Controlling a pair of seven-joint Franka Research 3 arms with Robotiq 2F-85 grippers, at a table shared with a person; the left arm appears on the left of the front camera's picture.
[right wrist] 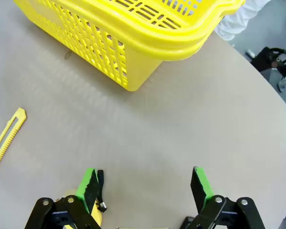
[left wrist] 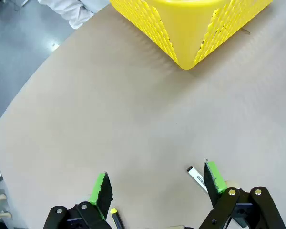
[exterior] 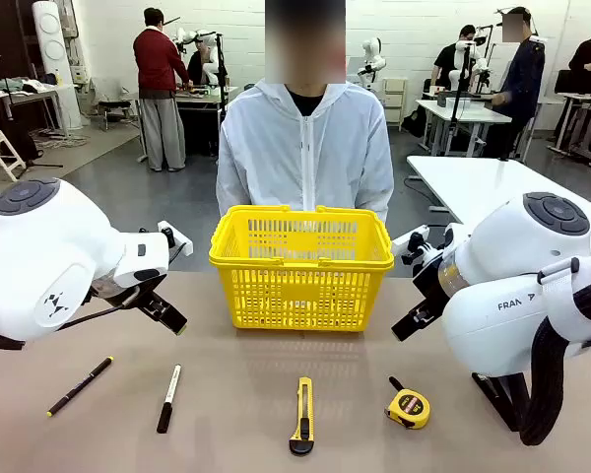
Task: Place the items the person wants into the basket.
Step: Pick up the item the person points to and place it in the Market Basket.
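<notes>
Tools lie in a row along the near edge of the tan table (exterior: 236, 335) as we look across it at the person (exterior: 305, 148) in a white zip-up hooded jacket, who stands at the far side directly behind the yellow basket (exterior: 300, 286). From the robot's left to its right we count a thin black pen (exterior: 79, 386) with a yellow tip, the marker (exterior: 168, 398) with white barrel and black cap, the yellow-and-black utility knife (exterior: 302, 415) and a round yellow tape measure (exterior: 409, 406) — each apart from its neighbours, and all of them nearer to us than the basket. The basket stands upright near the middle of the table, its two handles folded down on the rim. Both white arms hang above the tabletop, one on either side of the basket. The left gripper (left wrist: 157, 183) is spread wide and holds nothing. In its wrist view the green pads (left wrist: 101, 188) frame bare tabletop, with the white end of the marker just beside one finger, the pen's yellow tip low beside the other, and a corner of the basket farther off. The right gripper (right wrist: 145, 183) is likewise released and carries nothing — its own camera shows the tape measure partly hidden under one finger, the utility knife lying well off toward the picture's left edge, and the basket's lattice wall beyond. We see neither gripper touching any tool.
</notes>
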